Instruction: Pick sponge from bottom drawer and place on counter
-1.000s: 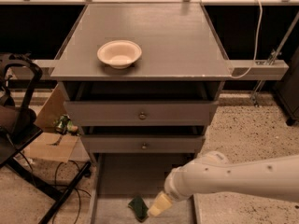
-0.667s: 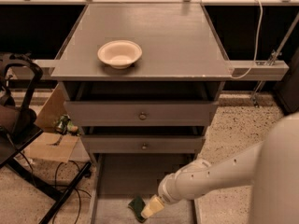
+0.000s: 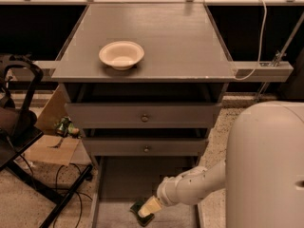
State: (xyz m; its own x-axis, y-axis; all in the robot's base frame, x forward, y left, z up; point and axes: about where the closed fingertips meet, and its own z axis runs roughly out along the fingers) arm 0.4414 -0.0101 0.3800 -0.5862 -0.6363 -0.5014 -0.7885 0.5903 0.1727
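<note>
since a second ago my arm's pale shell (image 3: 266,165) has swung in to fill the lower right, and my gripper (image 3: 151,206) has edged left onto the sponge (image 3: 140,210), which has not shifted. at the far left stands a dark chair frame (image 3: 14,113), with cardboard (image 3: 50,148) on the floor beside it. the cream bowl (image 3: 121,54) sits on the left part of the counter (image 3: 190,37), near its front edge. below, the bottom drawer (image 3: 121,179) is pulled out, and the sponge lies on its floor toward the front. its green face shows just left of my gripper tip, which touches or covers its right part, so its long axis is hard to read. whether my gripper has clamped on it i cannot tell. i judge the lift must go up and clear of the two knobbed drawers (image 3: 145,118) before reaching the counter.
</note>
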